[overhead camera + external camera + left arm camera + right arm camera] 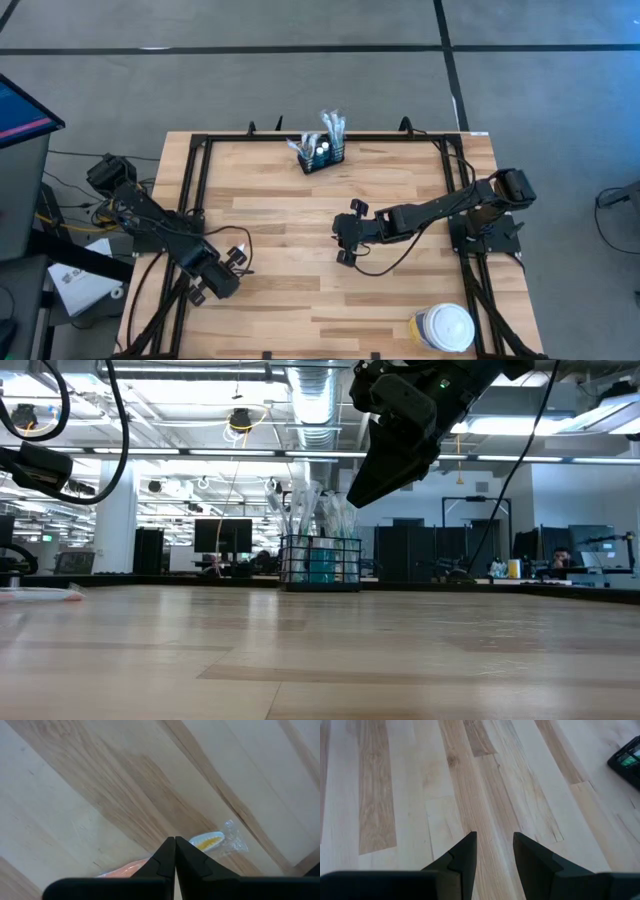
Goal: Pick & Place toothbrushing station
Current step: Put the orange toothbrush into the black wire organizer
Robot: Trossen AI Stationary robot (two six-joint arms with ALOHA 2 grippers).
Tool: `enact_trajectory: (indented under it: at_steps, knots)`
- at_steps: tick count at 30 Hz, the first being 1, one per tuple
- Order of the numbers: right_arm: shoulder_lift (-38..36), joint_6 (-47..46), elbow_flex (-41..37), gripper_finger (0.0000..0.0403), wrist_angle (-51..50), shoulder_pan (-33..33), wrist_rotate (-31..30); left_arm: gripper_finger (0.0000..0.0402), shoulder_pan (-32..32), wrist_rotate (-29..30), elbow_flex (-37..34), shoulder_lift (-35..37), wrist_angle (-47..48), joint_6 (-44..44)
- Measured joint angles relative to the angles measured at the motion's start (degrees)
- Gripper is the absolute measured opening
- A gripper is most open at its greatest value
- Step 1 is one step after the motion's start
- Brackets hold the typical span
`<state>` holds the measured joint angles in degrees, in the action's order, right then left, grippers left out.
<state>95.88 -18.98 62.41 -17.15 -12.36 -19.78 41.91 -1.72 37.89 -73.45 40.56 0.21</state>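
The toothbrushing station (322,155) is a small black open-topped caddy. It stands on its base at the table's far edge, with wrapped brushes and small bottles sticking up out of it. It also shows in the low view (322,563), and its corner shows in the right wrist view (626,758). My right gripper (347,236) hovers open over the table's middle, nearer than the caddy and clear of the wood (493,845). My left gripper (238,258) is shut and empty near the table's left edge (175,842).
A round white-lidded jar with a yellow label (443,328) stands at the near right corner. A clear-wrapped yellow and orange item (207,840) lies on the wood below my left gripper. A black frame (200,150) runs along the table's edges.
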Motion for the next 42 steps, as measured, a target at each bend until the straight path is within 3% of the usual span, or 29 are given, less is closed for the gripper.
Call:
enact_trajectory:
  at_steps: [3,9,27,42]
  knots:
    - [0.0,0.0,0.0,0.0117,-0.02,0.0,0.0,0.0001,-0.29,0.1,-0.02,0.0,-0.02,1.07]
    - [0.01,-0.11,0.0,0.0117,-0.17,-0.06,0.04,0.0001,1.9,1.61,-0.17,0.0,0.37,17.93]
    - [0.02,-3.58,0.0,0.0117,-0.09,-0.04,0.21,0.0005,0.5,2.67,-2.05,0.0,0.35,20.57]
    - [0.02,-3.58,0.0,0.0118,-0.01,0.66,0.21,0.0006,0.41,2.96,-2.43,0.0,-5.98,20.52]
